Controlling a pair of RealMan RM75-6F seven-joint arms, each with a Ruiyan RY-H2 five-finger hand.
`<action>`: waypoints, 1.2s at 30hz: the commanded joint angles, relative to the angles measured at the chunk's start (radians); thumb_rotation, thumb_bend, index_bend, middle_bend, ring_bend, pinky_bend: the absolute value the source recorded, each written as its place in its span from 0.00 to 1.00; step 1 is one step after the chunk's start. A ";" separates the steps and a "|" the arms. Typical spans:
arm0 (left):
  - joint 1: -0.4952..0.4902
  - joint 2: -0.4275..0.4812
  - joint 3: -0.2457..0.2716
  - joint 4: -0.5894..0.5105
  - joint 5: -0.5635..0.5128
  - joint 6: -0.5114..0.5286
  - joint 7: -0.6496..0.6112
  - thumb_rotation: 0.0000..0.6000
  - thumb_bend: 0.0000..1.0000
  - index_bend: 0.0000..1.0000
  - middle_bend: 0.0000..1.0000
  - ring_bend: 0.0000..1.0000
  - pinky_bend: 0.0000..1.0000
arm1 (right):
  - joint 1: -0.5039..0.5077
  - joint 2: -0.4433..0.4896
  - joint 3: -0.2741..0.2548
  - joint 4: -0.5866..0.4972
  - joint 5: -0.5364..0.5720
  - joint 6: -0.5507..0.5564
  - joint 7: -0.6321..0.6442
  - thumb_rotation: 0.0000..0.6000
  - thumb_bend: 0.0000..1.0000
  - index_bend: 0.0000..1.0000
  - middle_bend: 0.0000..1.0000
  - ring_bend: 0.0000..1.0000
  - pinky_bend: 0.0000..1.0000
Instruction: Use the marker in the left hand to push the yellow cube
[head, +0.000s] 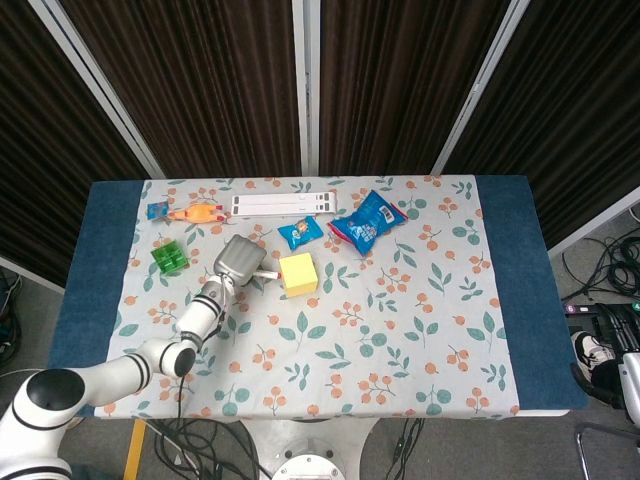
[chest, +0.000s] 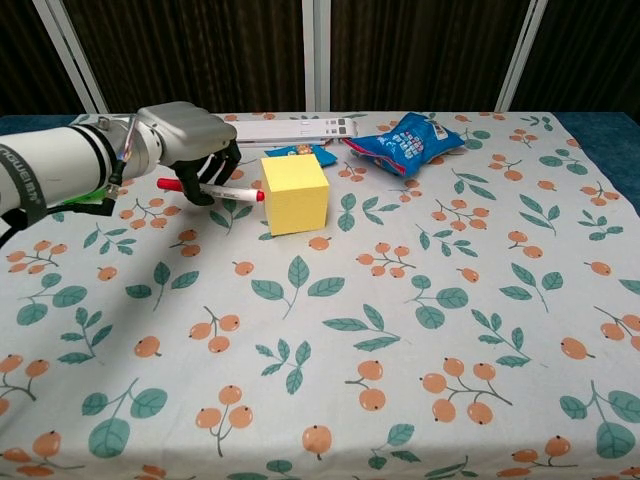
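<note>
The yellow cube (head: 298, 274) (chest: 296, 193) sits on the floral tablecloth, left of the table's middle. My left hand (head: 239, 259) (chest: 187, 138) is just to its left and grips a white marker with red ends (chest: 210, 189). The marker lies nearly level, and its red tip touches the cube's left face. My right hand shows at the right edge of the head view.
Behind the cube lie a small blue snack packet (head: 300, 233), a larger blue chip bag (head: 367, 221) and a long white strip (head: 281, 204). A green block (head: 168, 258), an orange toy (head: 194, 213) and a small blue item (head: 157, 210) sit at the far left.
</note>
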 joint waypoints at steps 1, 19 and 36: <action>-0.012 -0.007 0.002 -0.007 0.002 0.002 0.009 1.00 0.36 0.71 0.72 0.53 0.58 | -0.001 0.001 0.000 -0.001 0.000 0.000 -0.001 0.91 0.20 0.00 0.10 0.00 0.00; -0.102 -0.064 -0.014 -0.027 -0.027 0.013 0.066 1.00 0.36 0.71 0.72 0.53 0.58 | -0.002 0.003 0.002 0.000 0.006 -0.005 0.000 0.91 0.20 0.00 0.10 0.00 0.00; -0.160 -0.101 -0.032 0.017 -0.116 0.013 0.109 1.00 0.36 0.71 0.71 0.53 0.58 | -0.008 0.007 0.004 -0.002 0.010 -0.002 0.000 0.91 0.20 0.00 0.10 0.00 0.00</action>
